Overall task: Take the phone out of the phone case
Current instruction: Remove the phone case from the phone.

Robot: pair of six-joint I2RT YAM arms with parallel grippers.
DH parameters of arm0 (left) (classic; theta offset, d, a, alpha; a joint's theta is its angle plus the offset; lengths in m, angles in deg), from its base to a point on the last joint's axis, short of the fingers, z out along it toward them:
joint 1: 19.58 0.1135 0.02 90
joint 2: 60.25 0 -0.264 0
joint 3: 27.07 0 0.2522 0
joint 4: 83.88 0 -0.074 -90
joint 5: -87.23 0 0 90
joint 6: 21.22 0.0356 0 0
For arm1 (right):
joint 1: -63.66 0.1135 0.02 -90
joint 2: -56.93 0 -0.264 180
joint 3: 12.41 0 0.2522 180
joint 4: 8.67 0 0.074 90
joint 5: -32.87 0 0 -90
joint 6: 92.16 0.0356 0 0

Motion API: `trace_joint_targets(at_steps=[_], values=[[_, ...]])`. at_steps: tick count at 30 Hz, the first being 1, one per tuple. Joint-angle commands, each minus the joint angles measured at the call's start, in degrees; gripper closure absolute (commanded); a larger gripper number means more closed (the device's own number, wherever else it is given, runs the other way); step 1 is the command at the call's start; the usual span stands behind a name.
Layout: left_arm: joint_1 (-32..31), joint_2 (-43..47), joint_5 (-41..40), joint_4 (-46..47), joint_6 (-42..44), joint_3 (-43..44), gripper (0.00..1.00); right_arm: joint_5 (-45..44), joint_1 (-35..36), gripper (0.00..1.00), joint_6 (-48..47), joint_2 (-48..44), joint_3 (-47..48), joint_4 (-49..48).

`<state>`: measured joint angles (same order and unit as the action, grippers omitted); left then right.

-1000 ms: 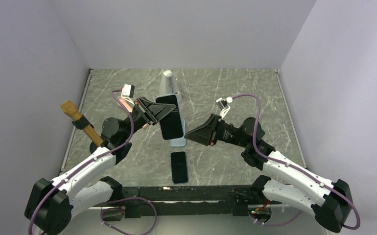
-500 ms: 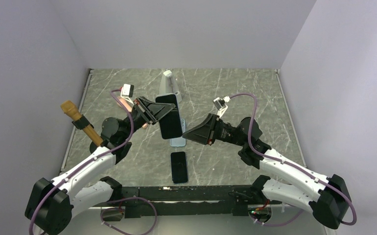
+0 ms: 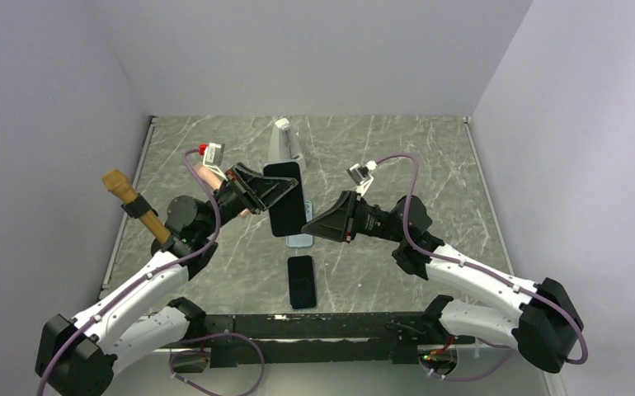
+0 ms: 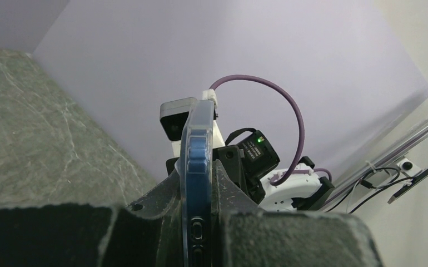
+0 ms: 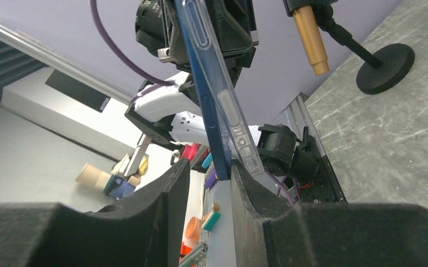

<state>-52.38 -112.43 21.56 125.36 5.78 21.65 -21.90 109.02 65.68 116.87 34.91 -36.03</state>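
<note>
Your left gripper (image 3: 275, 188) is clamped on the phone (image 3: 285, 202) and holds it up off the table (image 3: 397, 157), edge-on between its fingers. The clear case (image 5: 235, 123) is on the phone. Your right gripper (image 3: 309, 224) sits at the phone's lower edge with its jaws part open. That edge runs into the gap between them, closer to one finger (image 5: 267, 222). There the case stands slightly off the blue phone body. A second phone (image 3: 301, 280) lies flat on the table, nearer the arm bases than either gripper.
</note>
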Motion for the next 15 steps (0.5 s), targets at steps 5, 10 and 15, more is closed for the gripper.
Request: trace_joint_targets(at_steps=[5, 10, 15], values=[[-3.0, -2.0, 1.5, 4.9, -2.1, 1.6, 1.0, 1.3, 0.6, 0.65, -0.6, 4.7, 2.7, -9.9], [-4.0, -5.2, 4.0, 12.8, -8.2, 1.1, 1.0, 1.5, 0.1, 0.65, -2.8, 7.4, 4.8, -9.2], [-4.6, -2.9, 4.4, 7.1, -4.5, 1.1, 1.0, 1.1, -0.4, 0.82, -2.5, 7.6, 4.3, -8.8]])
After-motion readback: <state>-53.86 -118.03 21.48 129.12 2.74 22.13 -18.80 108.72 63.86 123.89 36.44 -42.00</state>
